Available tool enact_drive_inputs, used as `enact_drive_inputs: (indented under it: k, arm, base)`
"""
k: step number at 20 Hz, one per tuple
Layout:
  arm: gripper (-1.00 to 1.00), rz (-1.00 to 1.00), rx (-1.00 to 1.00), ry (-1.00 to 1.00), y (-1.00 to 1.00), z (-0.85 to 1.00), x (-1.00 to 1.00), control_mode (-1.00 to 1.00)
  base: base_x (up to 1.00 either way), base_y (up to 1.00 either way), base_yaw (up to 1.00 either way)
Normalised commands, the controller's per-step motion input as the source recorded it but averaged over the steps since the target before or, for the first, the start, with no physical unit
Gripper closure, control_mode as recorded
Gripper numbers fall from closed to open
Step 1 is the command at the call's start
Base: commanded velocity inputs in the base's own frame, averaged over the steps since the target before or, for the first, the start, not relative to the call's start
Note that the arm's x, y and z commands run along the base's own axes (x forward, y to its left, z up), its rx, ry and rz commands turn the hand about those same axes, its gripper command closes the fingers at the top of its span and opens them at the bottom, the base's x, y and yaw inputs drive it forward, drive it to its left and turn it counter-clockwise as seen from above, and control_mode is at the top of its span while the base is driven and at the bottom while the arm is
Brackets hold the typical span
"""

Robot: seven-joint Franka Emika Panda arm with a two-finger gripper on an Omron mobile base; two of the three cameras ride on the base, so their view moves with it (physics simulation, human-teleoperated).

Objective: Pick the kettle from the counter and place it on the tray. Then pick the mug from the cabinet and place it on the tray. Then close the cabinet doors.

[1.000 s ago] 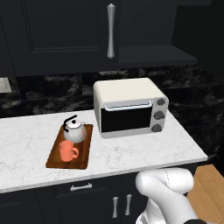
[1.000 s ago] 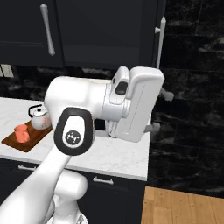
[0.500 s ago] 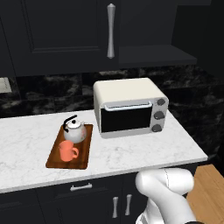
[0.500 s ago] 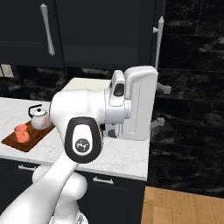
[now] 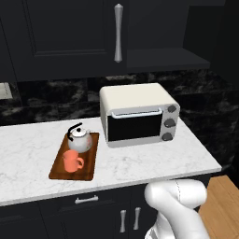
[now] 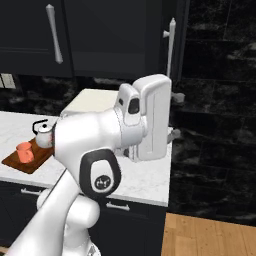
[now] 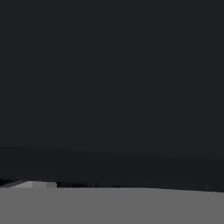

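Kettle (image 5: pixel 79 140) and orange mug (image 5: pixel 71 162) sit on tray (image 5: pixel 89 163); rigid cabinet door (image 6: pixel 170 75) stands ajar, best pushed near its long handle; gripper jaws apart, empty.

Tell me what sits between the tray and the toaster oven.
Nothing: bare white counter separates the tray from the toaster oven, seen from the left base view.

A black marble backsplash (image 5: pixel 51 95) backs a cream toaster oven (image 5: pixel 138 114); wood floor (image 6: pixel 210 235) lies below.

All I got off the hand cam was a flat black surface (image 7: pixel 112 78) right up close, too dark to tell what it was.
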Motion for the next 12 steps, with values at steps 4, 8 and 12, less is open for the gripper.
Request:
enact_drive_inputs:
  k: [4,8,12]
  arm:
    - [-1.00,0.28,0.00,0.02,0.49,0.00,0.57,-1.00]
    - [-1.00,0.29,0.00,0.04,0.62,0.00,0.62,-1.00]
    - [-1.00,0.28,0.00,0.03,0.65,0.00,0.65,-1.00]
  base:
    - [0.00,0.00,0.00]
    - [0.00,0.00,0.00]
    - [0.00,0.00,0.00]
